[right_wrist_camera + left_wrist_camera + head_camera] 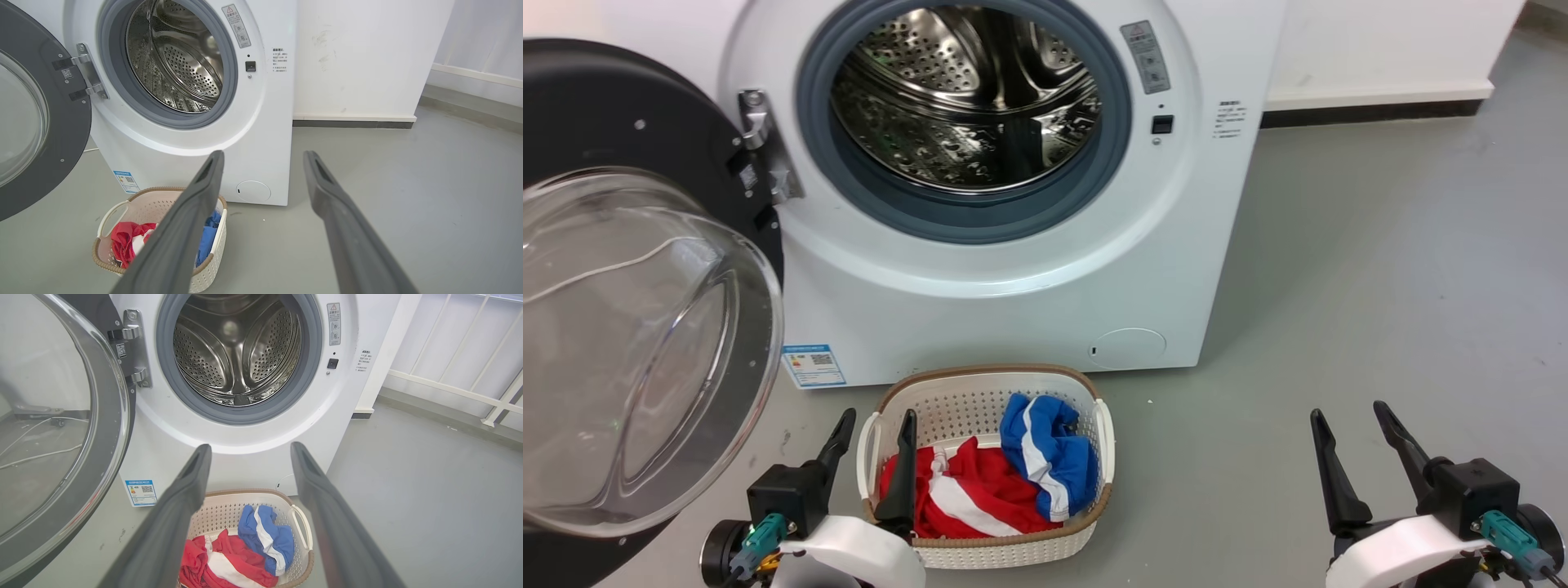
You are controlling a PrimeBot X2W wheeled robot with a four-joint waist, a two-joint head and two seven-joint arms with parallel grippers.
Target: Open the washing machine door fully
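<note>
The white washing machine [1013, 286] stands ahead with its steel drum [968, 98] exposed. Its door [621, 122], a black disc with a bulging clear glass bowl [637, 343], is swung wide out to the left on its metal hinge [764, 147]. In the wrist views the door [102, 428] [69, 122] hangs at the left edge. My left gripper [878, 425] is open low down, over the basket's left rim and apart from the door. My right gripper [1347, 416] is open at the lower right above bare floor. Both hold nothing.
A white perforated laundry basket [988, 392] with red, white and blue clothes sits on the grey floor in front of the machine. A white wall with a dark skirting [1372, 110] runs behind on the right. White railing [470, 375] stands further right.
</note>
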